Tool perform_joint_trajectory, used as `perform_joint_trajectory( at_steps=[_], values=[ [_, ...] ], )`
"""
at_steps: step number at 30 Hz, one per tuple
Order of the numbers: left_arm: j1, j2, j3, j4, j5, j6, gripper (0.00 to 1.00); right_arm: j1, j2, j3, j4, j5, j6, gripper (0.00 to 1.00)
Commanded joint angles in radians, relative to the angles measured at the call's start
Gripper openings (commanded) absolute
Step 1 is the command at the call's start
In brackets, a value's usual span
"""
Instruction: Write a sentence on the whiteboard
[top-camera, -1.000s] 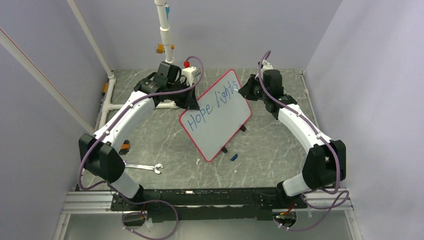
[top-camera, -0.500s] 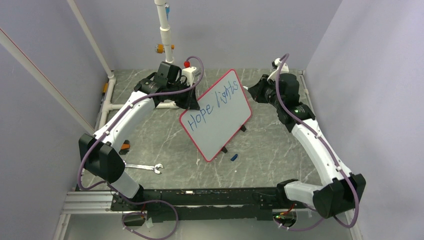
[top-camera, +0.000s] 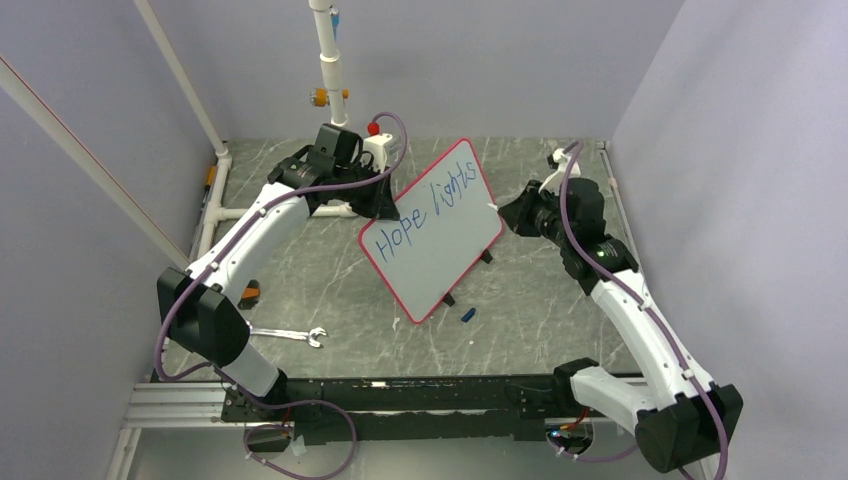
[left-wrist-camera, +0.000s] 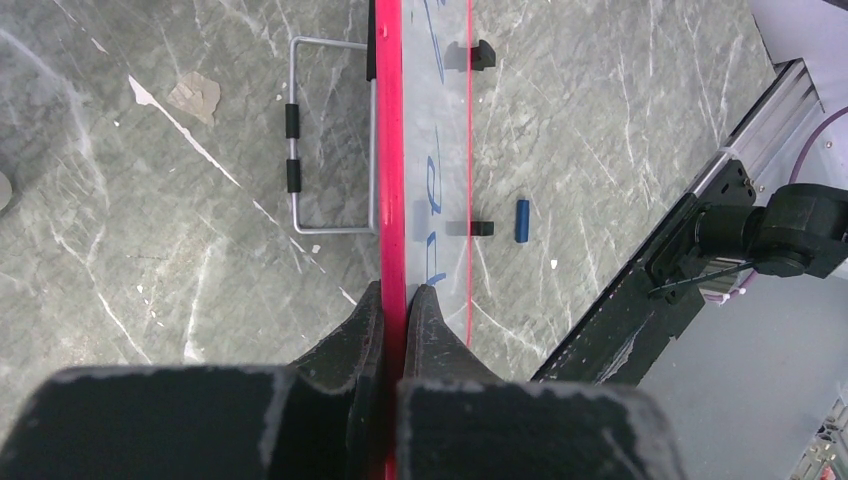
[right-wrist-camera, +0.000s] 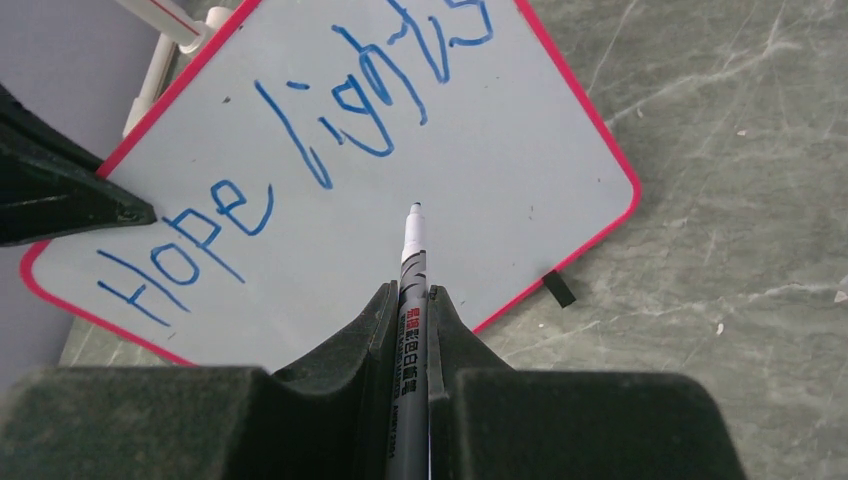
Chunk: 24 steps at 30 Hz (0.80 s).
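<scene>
Bench surface: dark grey-green marble-pattern tabletop (top-camera: 330, 285), white veins, matte, few pale scuffs.
Enclosure: plain pale lavender wall panels. Back panel (top-camera: 480, 60) at 12 o'clock, left panel (top-camera: 60, 320) at 9, right panel (top-camera: 760, 150) at 3.
White plastic pipe post (top-camera: 327, 60) upright at 12 o'clock, small orange fitting (top-camera: 320, 97) on it.
Thin white slanted rod (top-camera: 180, 75) at 10–11 o'clock.
Silver aluminium extrusion rail (top-camera: 170, 405) along 6 o'clock edge.
Light: even, diffuse; shadows soft.
</scene>
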Motion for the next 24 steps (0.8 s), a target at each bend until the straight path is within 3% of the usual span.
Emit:
perform_joint_trajectory(
  at_steps=[1, 15, 24],
  values=[
    [-0.027, -0.016, -0.037, -0.015, -0.171, 0.11, 0.0, 0.004, -0.042, -0.018, 0.009, -0.056, 0.015, 0.0],
    [-0.034, 0.013, -0.083, 0.037, -0.184, 0.054, 0.0, 0.082, -0.002, -0.06, 0.029, -0.119, -0.013, 0.0],
    [-0.031, 0.047, -0.074, 0.034, -0.242, 0.067, 0.0, 0.308, 0.043, -0.121, 0.099, -0.015, -0.086, 0.0]
  ],
)
